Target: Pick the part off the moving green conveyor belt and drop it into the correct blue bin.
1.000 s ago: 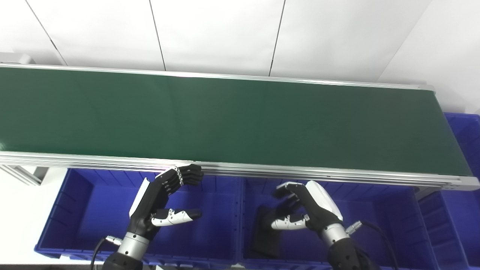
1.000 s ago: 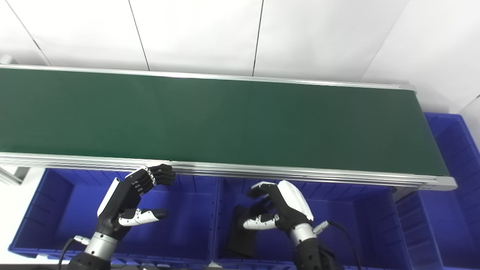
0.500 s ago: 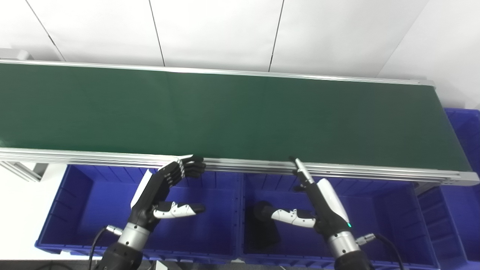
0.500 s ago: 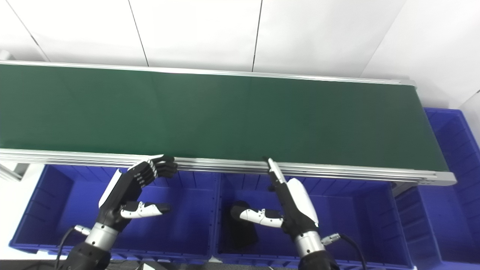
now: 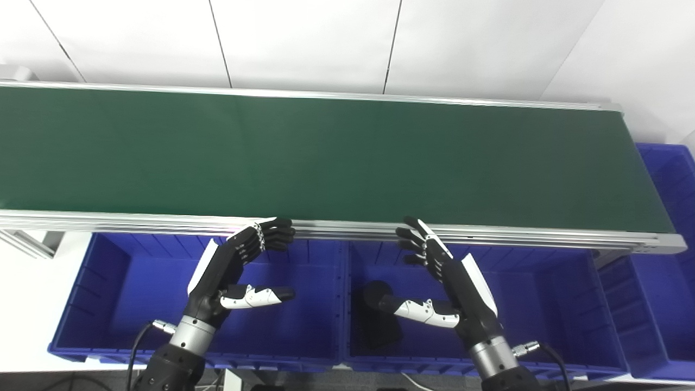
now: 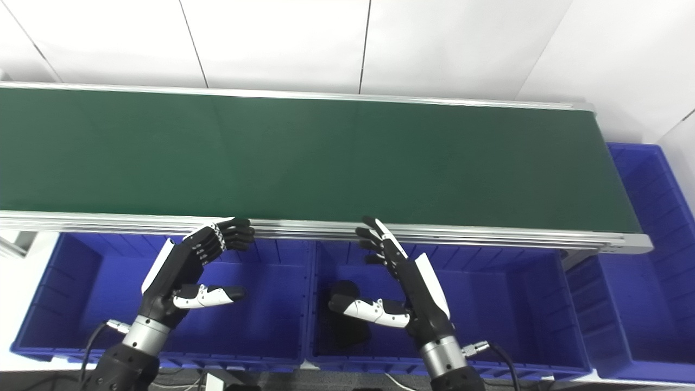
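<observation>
While the green conveyor belt [image 5: 336, 157] carries nothing along its visible length, the part [image 5: 380, 320], a dark black piece, lies on the floor of the middle blue bin [image 5: 548, 304], toward that bin's left wall, partly hidden behind the thumb of the right robot hand [image 5: 445, 277]; its exact shape cannot be made out; the right robot hand hovers above this bin with nothing in it, fingers [image 5: 412, 241] spread and reaching up to the belt's near aluminium rail [image 5: 136, 220], white thumb stretched out leftward over the part without clearly touching it; the left robot hand [image 5: 233, 271] hangs over the left blue bin [image 5: 108, 293], likewise holding nothing, its dark fingers curled forward with their tips at the rail's lower edge and the thumb pointing right, well apart from the fingers; the two bins stand side by side below the belt's near edge, sharing a divide between the hands; a third blue bin [image 5: 670, 217] sits at the belt's right end, partly out of frame; behind the belt rises a white panelled wall [image 5: 304, 43] with thin dark seams.
</observation>
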Controlling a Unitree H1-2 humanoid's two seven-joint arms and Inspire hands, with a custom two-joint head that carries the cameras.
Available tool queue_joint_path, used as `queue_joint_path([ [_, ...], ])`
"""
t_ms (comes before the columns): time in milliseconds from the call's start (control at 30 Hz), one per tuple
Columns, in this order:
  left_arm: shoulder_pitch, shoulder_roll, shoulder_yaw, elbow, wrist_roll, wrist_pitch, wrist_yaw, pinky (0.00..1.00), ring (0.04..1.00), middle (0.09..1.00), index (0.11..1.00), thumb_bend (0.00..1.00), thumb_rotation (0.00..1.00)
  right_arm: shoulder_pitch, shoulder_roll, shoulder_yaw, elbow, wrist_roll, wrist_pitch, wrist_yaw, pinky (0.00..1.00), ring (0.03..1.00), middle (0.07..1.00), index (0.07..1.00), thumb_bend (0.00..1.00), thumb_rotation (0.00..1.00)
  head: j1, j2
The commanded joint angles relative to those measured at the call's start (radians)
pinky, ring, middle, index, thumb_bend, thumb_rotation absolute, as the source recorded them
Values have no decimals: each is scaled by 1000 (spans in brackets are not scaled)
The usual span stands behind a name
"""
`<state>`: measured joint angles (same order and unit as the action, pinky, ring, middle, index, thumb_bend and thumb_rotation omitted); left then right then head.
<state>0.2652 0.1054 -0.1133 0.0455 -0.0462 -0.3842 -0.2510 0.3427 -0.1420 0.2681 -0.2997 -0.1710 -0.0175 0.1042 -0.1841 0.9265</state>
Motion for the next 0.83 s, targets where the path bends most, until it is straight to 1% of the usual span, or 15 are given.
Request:
queue_joint_path([
  [0, -7, 3, 1, -36, -7, -10, 7, 667, 702, 725, 737, 827, 314, -3, 16, -9, -3, 11, -83, -13, 728, 804, 840, 914, 899, 409, 2, -1],
  [133, -6, 0, 2, -36, -11, -7, 8, 664, 700, 726, 737, 829, 312, -6, 39, -20, 19, -5, -111, -39, 670, 751, 803, 888, 881, 401, 2, -1],
  [267, -8, -3, 4, -34, -1, -9, 14, 661, 698, 727, 738, 825, 315, -10, 51, -26, 35, -8, -129, -51, 654, 733, 791, 879, 862, 395, 4, -1],
  [567, -6, -9, 3, -40, 3, 5, 23, 656, 697, 727, 737, 828, 330, -13, 59, -36, 41, -4, -124, -48, 644, 726, 792, 879, 846, 360, 9, 2],
  [800, -8, -10, 2, -36, 16, -7, 31, 649, 691, 722, 732, 826, 348, -13, 58, -35, 36, -16, -120, -47, 642, 719, 785, 875, 853, 371, 12, 4],
])
